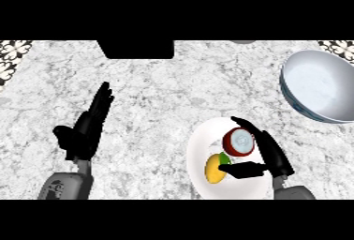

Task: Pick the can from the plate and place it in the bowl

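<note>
So my right hand [266, 157] is down over the white plate [202, 150], sitting on the plate's right side. The can [239, 142] is still on the plate, red-sided with a pale round top facing up at me. It lies right in the pocket of my hand: my fingers [250, 127] arc over its upper right edge and my thumb [240, 169] sticks out to the left just below it. So the can is between fingers and thumb, fingers look like they're touching its side, but the thumb is a bit apart from it. The hand is curved around it, not closed on it. I can't tell if it's lifted off the plate at all.

Just left of my thumb there's a yellow and green fruit-looking thing [216, 168] on the same plate, near the can's lower left.

The bowl [319, 85] is up at the far right of the counter [166, 93], well apart from the plate.

My left hand [86, 129] is over on the left, fingers straight and pointing up, holding nothing.
</note>
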You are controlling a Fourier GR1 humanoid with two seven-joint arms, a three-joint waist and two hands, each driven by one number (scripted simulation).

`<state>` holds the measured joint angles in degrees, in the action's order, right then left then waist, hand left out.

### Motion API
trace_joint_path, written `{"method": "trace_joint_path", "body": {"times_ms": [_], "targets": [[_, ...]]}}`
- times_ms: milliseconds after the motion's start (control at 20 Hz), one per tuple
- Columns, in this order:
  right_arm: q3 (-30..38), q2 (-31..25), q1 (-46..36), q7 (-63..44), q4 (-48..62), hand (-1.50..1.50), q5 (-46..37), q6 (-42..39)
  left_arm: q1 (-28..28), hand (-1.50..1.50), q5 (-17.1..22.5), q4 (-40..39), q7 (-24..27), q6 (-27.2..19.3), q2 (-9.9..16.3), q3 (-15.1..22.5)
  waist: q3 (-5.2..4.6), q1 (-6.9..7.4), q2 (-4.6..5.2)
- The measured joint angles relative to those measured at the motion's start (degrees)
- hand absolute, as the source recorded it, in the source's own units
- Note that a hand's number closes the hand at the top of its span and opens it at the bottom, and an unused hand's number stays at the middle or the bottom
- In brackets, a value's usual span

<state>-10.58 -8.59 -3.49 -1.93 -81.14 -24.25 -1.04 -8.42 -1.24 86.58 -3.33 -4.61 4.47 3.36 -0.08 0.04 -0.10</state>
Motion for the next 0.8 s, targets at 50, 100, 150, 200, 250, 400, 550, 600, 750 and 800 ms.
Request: {"method": "trace_joint_path", "body": {"times_ms": [50, 100, 150, 200, 250, 400, 550, 600, 750, 800], "targets": [[-0.88, -0.09, -0.45, 0.36, 0.05, 1.50, -0.86, -0.33, 0.46, 0.00, -0.28, 1.24, -0.92, -0.10, -0.03, 0.44, -0.02, 0.08, -0.05], [-1.27, -0.71, -0.95, 1.59, 0.63, 1.50, -1.70, -0.55, 0.64, 0.00, -0.25, 1.73, -1.18, 0.12, 0.18, 0.42, -0.04, 0.13, -0.10], [-1.55, -1.16, -1.48, 3.19, 1.48, 1.50, -2.71, -0.25, 0.74, 0.00, -0.53, 1.78, -1.04, -0.04, -0.02, 0.61, -0.09, 0.15, -0.15], [-2.32, -1.68, -1.00, 3.67, 0.49, 1.50, -3.52, -0.61, 0.89, 0.00, -0.67, 1.95, -1.21, -0.17, -0.10, 0.62, -0.12, 0.08, -0.19], [-2.52, -1.71, -1.49, 4.81, 1.53, 1.50, -4.30, -0.41, 0.95, 0.00, -0.31, 1.81, -0.99, 0.27, 0.23, 0.09, -0.17, 0.08, -0.24], [-2.97, -0.52, -2.52, 7.69, 3.90, 1.50, -5.93, 1.03, 0.89, 0.00, -0.29, 1.28, -0.61, 0.66, 0.27, -0.36, -0.38, -0.01, -0.42], [-3.22, 0.15, -1.41, 8.29, 2.72, 1.50, -6.11, 0.83, 1.20, 0.00, -1.05, 1.70, -0.76, 0.18, -0.53, 0.23, -0.41, -0.12, -0.44], [-3.43, 0.22, -0.62, 8.45, 1.79, 1.50, -6.04, 0.53, 0.43, 0.00, -0.99, 1.45, -1.09, 0.20, -0.38, -0.23, -0.40, -0.19, -0.42], [-4.00, -5.00, 2.38, 14.79, -0.82, 1.50, -2.02, -7.16, 0.60, 0.00, -1.19, 2.57, -2.20, -0.03, -0.19, -0.27, -0.14, -0.45, -0.29], [-4.26, -7.75, 3.28, 17.97, -1.37, 1.50, -0.74, -10.43, 0.74, 0.00, -1.14, 2.48, -2.15, 0.02, -0.22, -0.27, -0.08, -0.61, -0.25]]}}
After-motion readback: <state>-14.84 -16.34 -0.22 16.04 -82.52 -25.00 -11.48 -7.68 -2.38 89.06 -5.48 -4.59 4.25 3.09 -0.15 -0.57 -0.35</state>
